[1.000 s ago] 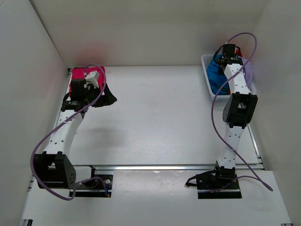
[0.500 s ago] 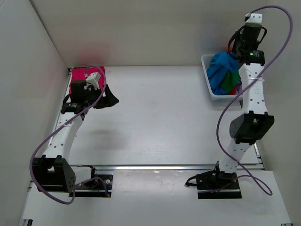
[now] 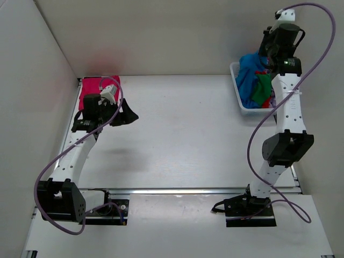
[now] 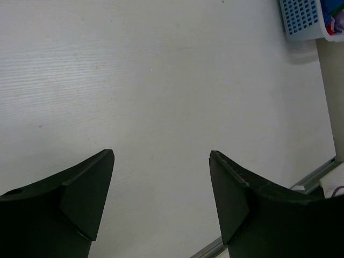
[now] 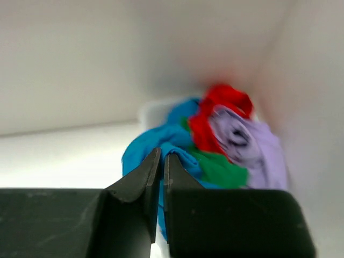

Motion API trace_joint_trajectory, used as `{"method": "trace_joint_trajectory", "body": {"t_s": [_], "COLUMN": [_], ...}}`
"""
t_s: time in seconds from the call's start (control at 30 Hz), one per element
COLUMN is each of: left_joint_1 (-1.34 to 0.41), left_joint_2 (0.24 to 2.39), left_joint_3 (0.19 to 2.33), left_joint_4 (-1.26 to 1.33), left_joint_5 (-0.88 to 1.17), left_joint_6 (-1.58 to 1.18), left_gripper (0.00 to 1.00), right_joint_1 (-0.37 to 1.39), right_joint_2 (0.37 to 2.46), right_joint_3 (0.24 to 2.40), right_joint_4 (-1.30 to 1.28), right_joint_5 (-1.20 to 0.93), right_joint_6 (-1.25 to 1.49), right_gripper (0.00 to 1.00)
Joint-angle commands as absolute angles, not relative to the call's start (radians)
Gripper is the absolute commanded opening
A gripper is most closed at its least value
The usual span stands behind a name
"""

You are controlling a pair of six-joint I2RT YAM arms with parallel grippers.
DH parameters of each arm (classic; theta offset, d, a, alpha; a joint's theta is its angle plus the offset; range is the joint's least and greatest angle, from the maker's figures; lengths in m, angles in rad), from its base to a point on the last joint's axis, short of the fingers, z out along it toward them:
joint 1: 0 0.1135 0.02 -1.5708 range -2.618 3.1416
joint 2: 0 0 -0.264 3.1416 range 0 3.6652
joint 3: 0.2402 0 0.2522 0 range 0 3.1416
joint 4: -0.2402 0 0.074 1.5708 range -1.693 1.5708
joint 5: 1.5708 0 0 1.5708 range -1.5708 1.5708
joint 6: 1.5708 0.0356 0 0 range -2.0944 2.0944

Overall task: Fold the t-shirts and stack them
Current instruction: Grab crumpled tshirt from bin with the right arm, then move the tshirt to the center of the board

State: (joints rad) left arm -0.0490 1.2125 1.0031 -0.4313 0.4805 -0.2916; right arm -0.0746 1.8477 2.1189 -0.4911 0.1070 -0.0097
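As the right pincer [image 5: 162, 155] pinches the blue t-shirt [image 3: 248, 73], the left pincer [image 4: 161, 157] hovers.
It is spread wide, holding nothing, over the desk [image 4: 161, 64].

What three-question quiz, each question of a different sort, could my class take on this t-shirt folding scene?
1. True or false: the left gripper is open with nothing between its fingers.
2. Which t-shirt does the right gripper pinch? A green, B blue, C lavender.
3. Fill in: the magenta t-shirt lies at the far ____ corner of the table.
Key: 1 true; 2 B, the blue t-shirt, stretched up from the basket; 3 left.
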Motion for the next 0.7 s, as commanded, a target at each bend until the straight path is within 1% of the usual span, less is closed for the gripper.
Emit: {"method": "trace_joint_trajectory", "body": {"t_s": [0.0, 0.1, 0.27, 0.3, 0.33, 0.47, 0.5, 0.53, 0.57, 0.67], "left_joint_1": [-0.066, -0.064, -0.061, -0.026, -0.026, -0.031, -0.02, -0.005, -0.009, -0.015], "left_joint_2": [1.157, 1.121, 0.999, 0.904, 0.888, 0.847, 0.838, 0.819, 0.805, 0.79], "left_joint_3": [0.963, 0.957, 0.925, 0.898, 0.908, 0.924, 0.934, 0.937, 0.949, 0.985], "left_joint_4": [-0.364, -0.333, -0.269, -0.227, -0.238, -0.301, -0.307, -0.313, -0.33, -0.368], "left_joint_5": [0.529, 0.555, 0.525, 0.523, 0.519, 0.451, 0.425, 0.411, 0.391, 0.327], "left_joint_6": [-0.319, -0.328, -0.339, -0.374, -0.365, -0.333, -0.334, -0.337, -0.341, -0.325], "left_gripper": [0.82, 0.82, 0.82, 0.83, 0.84, 0.85, 0.84, 0.85, 0.85, 0.86], "right_joint_1": [-0.092, -0.061, -0.092, -0.089, -0.1, -0.025, -0.029, -0.026, -0.032, 0.064], "right_joint_2": [1.684, 1.614, 1.525, 1.458, 1.433, 1.396, 1.384, 1.367, 1.361, 1.35], "right_joint_3": [2.239, 2.308, 2.321, 2.298, 2.274, 2.284, 2.273, 2.248, 2.24, 2.182], "right_joint_4": [-0.299, -0.249, -0.137, -0.035, 0.024, 0.04, 0.076, 0.113, 0.098, 0.06], "right_joint_5": [-0.115, -0.181, -0.371, -0.517, -0.567, -0.578, -0.603, -0.618, -0.612, -0.577], "right_joint_6": [0.09, 0.13, 0.313, 0.444, 0.504, 0.526, 0.573, 0.604, 0.595, 0.542], "right_gripper": [0.0, 0.0, 0.0, 0.0, 0.0, 0.0, 0.0, 0.0, 0.0, 0.0]}}
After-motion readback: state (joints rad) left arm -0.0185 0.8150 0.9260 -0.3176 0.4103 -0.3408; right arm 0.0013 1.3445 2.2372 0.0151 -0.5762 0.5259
